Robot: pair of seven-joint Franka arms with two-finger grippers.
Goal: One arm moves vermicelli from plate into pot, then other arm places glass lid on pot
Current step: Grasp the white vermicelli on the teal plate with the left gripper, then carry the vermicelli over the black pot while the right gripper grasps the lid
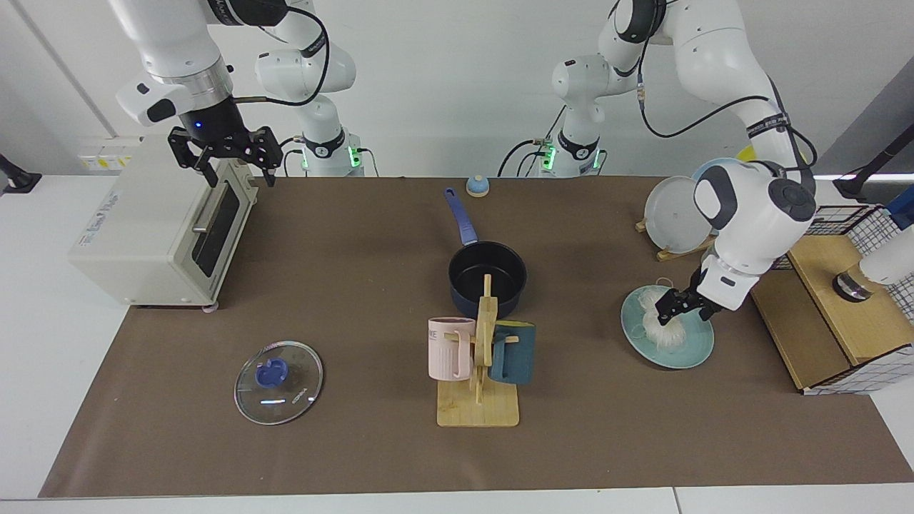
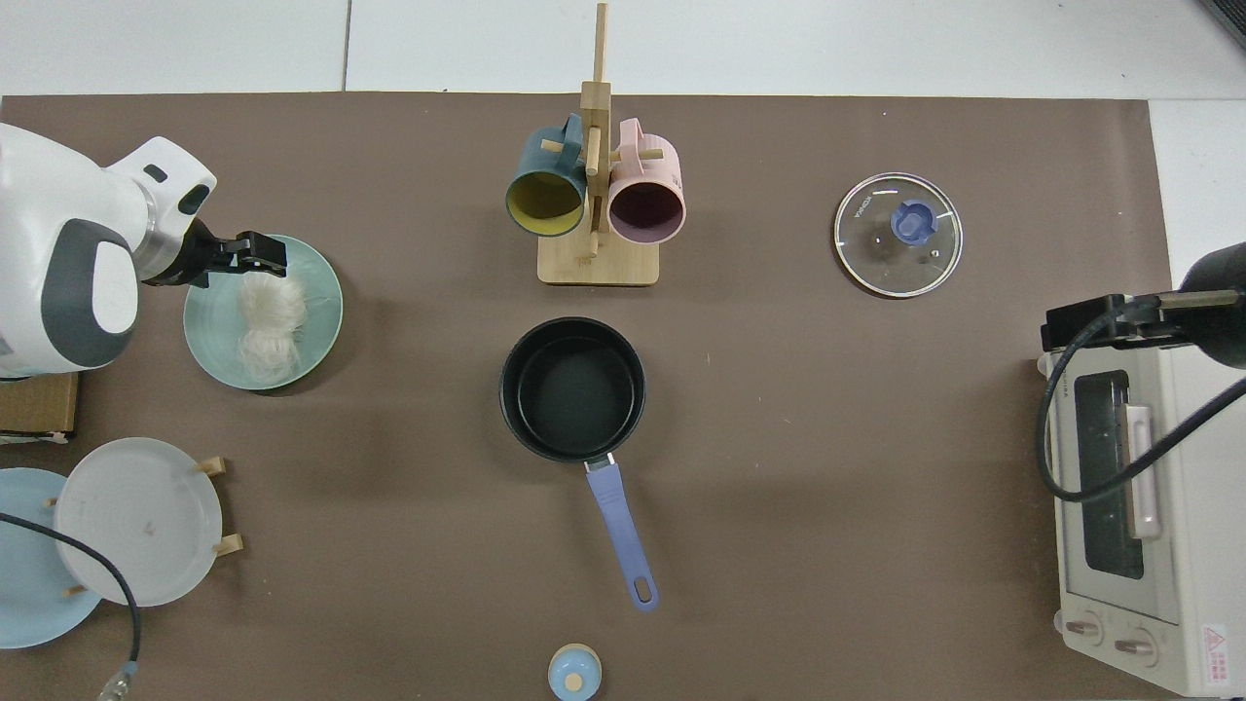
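Observation:
The vermicelli lies as a small white bundle on the pale teal plate at the right of the facing view. My left gripper hangs open just over the bundle's far side, fingertips still a little above the noodles. From above, the left gripper sits at the edge of the vermicelli on the plate. The dark navy pot stands empty mid-table, its blue handle pointing toward the arm bases. The glass lid lies flat at the near left. My right gripper waits open above the toaster oven.
A wooden mug rack with a pink and a dark teal mug stands just in front of the pot. A toaster oven sits far left. A plate rack and a wire basket with a wooden box flank the left arm.

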